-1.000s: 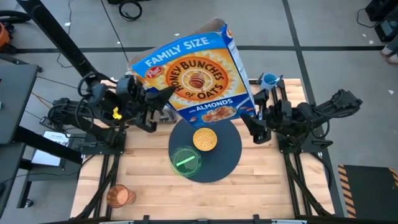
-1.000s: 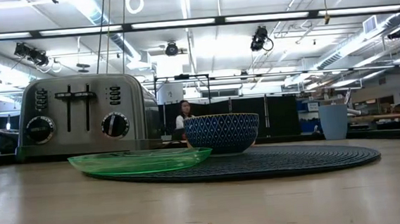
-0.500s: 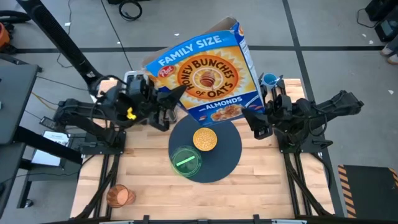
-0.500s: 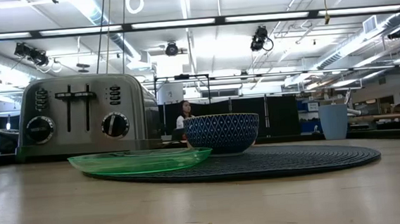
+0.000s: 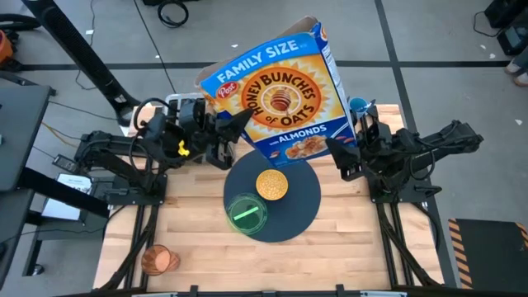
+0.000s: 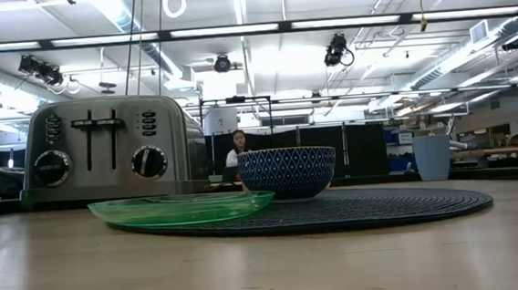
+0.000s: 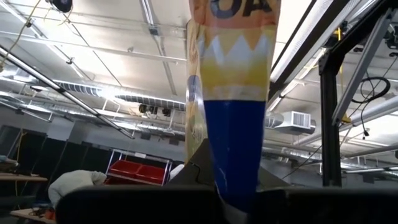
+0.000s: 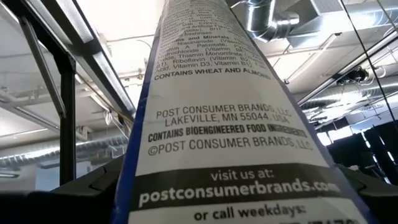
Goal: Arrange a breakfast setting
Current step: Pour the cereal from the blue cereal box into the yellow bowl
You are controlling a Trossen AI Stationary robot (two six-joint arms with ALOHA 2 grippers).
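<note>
A family-size cereal box (image 5: 279, 95) is held high over the table's far half, with its open top up. My left gripper (image 5: 235, 136) is shut on its lower left corner. My right gripper (image 5: 338, 153) is open around its lower right corner. Below it, the dark round mat (image 5: 301, 206) lies flat on the table. On the mat stand a patterned bowl (image 5: 271, 185) with a yellow inside and the green plate (image 5: 245, 213). The amber cup (image 5: 157, 260) stands at the near left. No toast or apple is in view. My left gripper pinches the box's blue lower end (image 7: 233, 168) at its left narrow side between the two fingers. The fingers come from the left and slant upward. The box rises above them, clear of the table. My right gripper has the box's lower end at its printed right narrow side (image 8: 230, 186) between the two fingers. The fingers come from the right and slant upward. The box stands above them, lifted clear.
In the low view a steel toaster (image 6: 104, 156) stands at the far left, behind the plate (image 6: 181, 208) and bowl (image 6: 288, 172). A pale blue cup (image 5: 357, 105) stands at the far right. A person shows in the room beyond the table.
Both grippers have carried the cereal box toward the table's right edge. The box has turned a little, and its top now leans less to the left. The bowl, plate and mat have stayed still.
</note>
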